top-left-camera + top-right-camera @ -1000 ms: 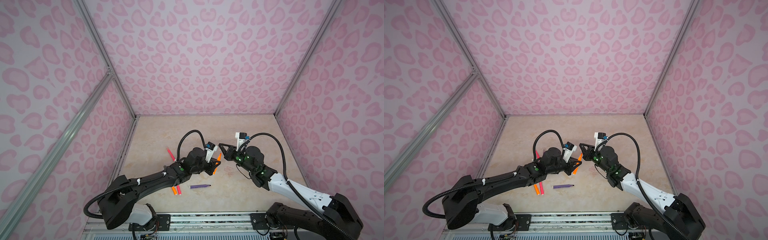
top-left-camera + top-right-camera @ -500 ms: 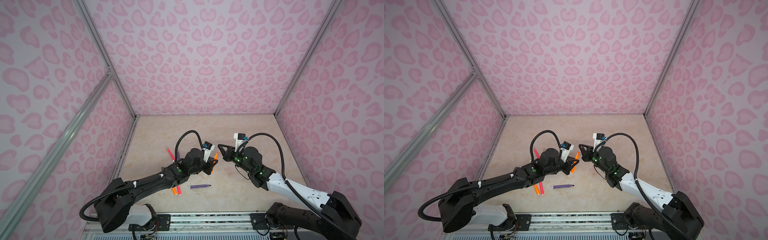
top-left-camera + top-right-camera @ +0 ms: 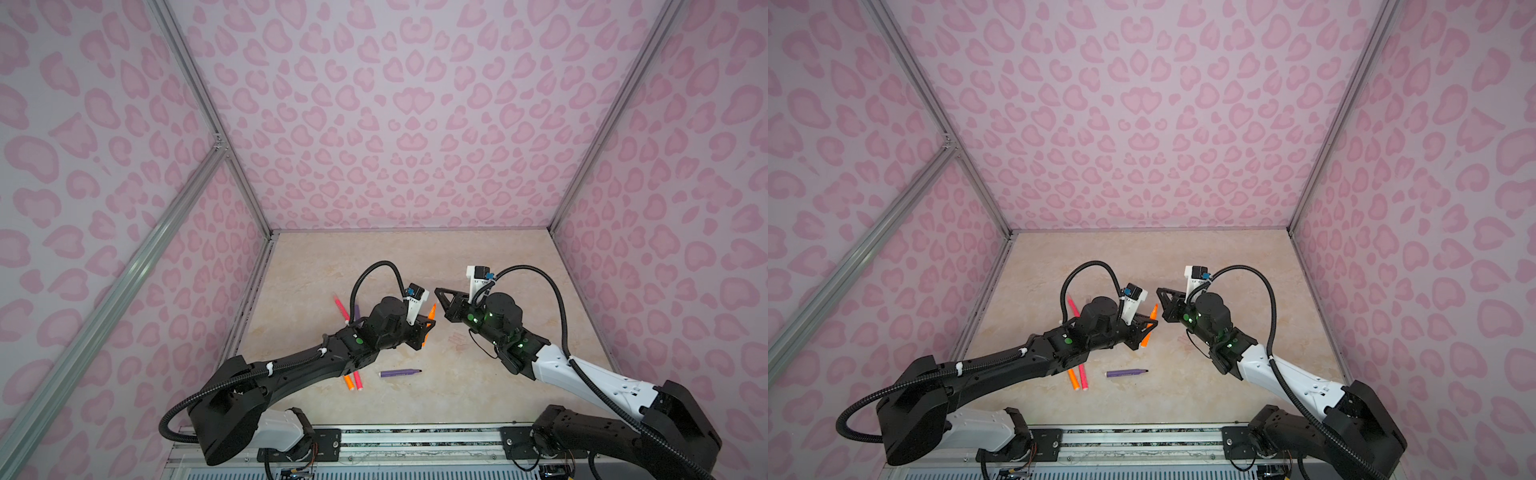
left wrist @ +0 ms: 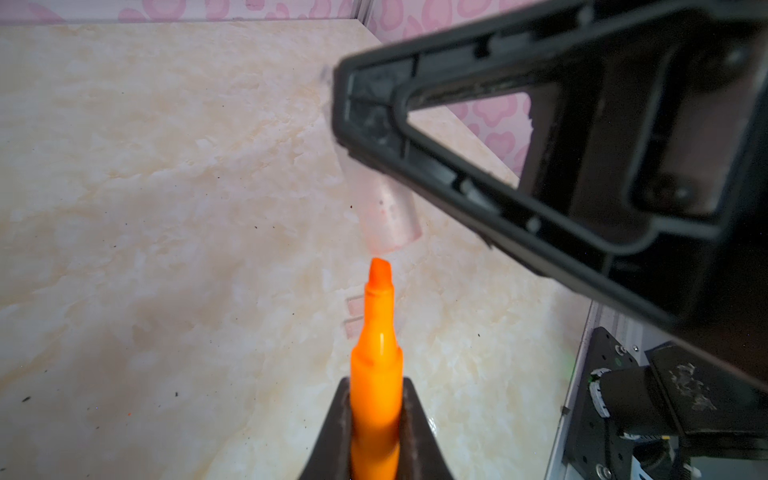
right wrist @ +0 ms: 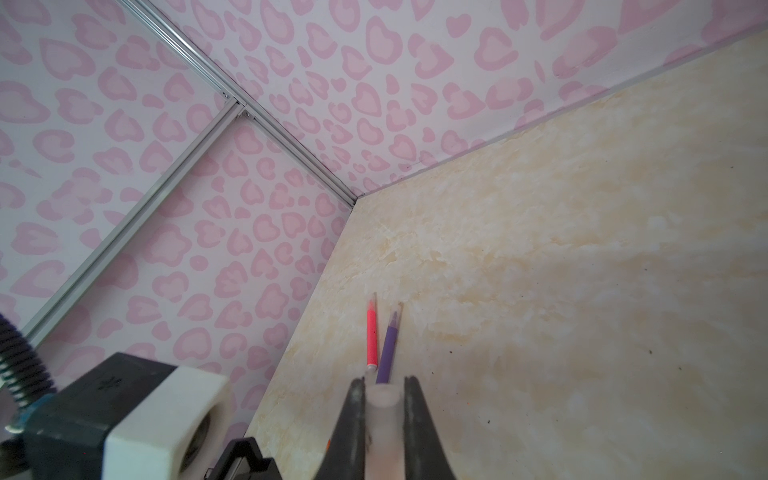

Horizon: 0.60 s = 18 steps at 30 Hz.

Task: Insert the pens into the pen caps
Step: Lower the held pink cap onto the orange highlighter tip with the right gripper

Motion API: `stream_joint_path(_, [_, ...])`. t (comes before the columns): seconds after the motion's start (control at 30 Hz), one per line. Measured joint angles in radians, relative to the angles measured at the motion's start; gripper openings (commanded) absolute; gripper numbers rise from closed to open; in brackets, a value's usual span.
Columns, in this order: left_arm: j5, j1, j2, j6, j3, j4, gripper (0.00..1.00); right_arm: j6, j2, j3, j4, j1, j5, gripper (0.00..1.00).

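Barely shifted from a second ago, the left gripper point(image 4: 376, 386) stays clamped on the orange pen point(image 4: 376, 353), its tip just short of the clear pen cap point(image 4: 386, 216) pinched in the right gripper point(image 5: 384, 399), both above the table point(image 3: 374, 257) where a purple pen point(image 3: 399, 372) lies.
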<state>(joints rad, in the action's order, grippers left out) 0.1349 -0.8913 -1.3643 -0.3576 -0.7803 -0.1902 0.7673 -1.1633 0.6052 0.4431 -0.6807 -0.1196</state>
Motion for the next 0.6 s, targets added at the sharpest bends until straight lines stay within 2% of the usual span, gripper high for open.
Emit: stream_joint_path(0.6, [0.006, 0.000, 0.000, 0.000, 0.000, 0.001, 0.03, 0.004, -0.026, 0.000, 0.005, -0.013, 0.009, 0.00])
